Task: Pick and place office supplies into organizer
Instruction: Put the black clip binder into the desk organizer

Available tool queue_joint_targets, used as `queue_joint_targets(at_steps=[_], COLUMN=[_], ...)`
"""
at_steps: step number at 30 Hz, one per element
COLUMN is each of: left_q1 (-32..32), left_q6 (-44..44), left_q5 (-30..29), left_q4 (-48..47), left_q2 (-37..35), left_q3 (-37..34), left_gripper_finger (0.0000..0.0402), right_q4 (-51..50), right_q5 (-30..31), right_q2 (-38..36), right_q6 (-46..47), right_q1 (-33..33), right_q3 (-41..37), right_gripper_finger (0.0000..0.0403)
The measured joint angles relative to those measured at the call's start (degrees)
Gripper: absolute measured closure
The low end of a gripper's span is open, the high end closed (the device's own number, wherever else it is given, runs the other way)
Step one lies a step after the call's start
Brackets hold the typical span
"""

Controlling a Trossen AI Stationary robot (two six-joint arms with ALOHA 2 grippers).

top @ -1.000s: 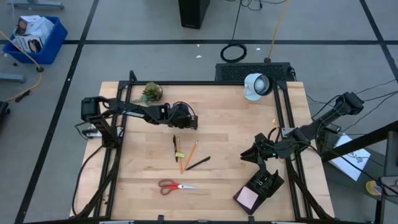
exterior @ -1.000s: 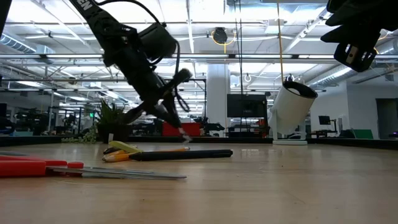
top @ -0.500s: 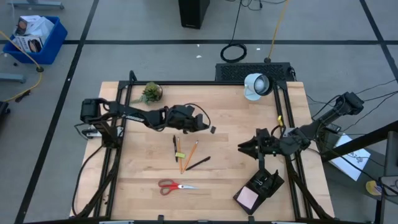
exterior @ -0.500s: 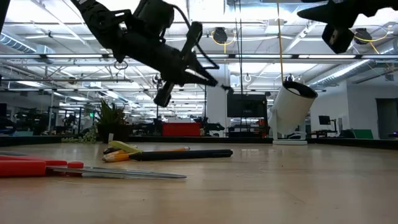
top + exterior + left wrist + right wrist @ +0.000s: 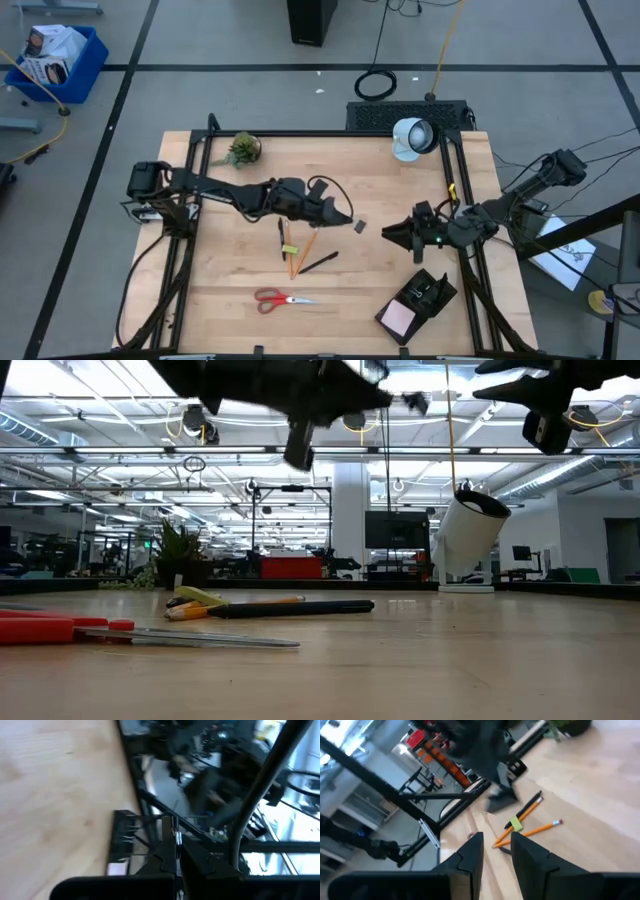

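No brand name or writing could be read on anything. Nearest the front edge of the table (image 5: pixel 230 320) lay the red-handled scissors (image 5: pixel 283 298), flat on the wood, and at the front right corner stood the organizer (image 5: pixel 420 302), a black tray with the pink sticky-note pad (image 5: pixel 398 319) in its front compartment. Farther in, near the table's middle, the pencils (image 5: pixel 303 250) and black pens (image 5: pixel 318 263) lay loosely crossed in a small heap, one with a yellow-green tag (image 5: pixel 515 824).

Above that heap, well off the wood, the left gripper (image 5: pixel 345 220) reached toward the right; its fingers were pinched together on a small binder clip (image 5: pixel 174 831), which showed as a dark bit (image 5: pixel 360 227) at the fingertips. The right gripper (image 5: pixel 392 236) hung just beside it, facing it over the table's right half, behind the organizer; its fingers (image 5: pixel 472 851) stood slightly apart with nothing between them.

At the back of the table a small green potted plant (image 5: pixel 242 149) stood toward the left and a round white lamp (image 5: pixel 411 137) toward the right. Beyond the rear edge sat a black box (image 5: pixel 405 114) with a coiled cable (image 5: pixel 376 85) on the floor, and a blue bin (image 5: pixel 56 58) stood far off to the left.
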Motion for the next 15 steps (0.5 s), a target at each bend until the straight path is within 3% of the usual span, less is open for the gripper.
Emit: queue_joint_targets(at_steps=[3, 10, 15], left_q1=[-0.6, -0.8, -0.8], left_q6=[2.1, 7.0, 9.3], left_q5=[-0.1, -0.2, -0.1], left_q4=[-0.7, -8.7, -9.2], left_q2=[0.0, 0.0, 0.0], left_q3=[2.5, 6.8, 8.2], left_gripper_finger=[0.0391, 0.0394, 0.0395], right_q4=[-0.6, 0.9, -3.9], right_q5=[-0.9, -4.5, -7.8], right_q2=[0.0, -4.9, -9.2], right_q6=[3.7, 2.8, 9.6], right_q1=[-0.2, -0.2, -0.2], right_q3=[0.0, 0.0, 0.0], right_gripper_finger=[0.0314, 0.0314, 0.0312])
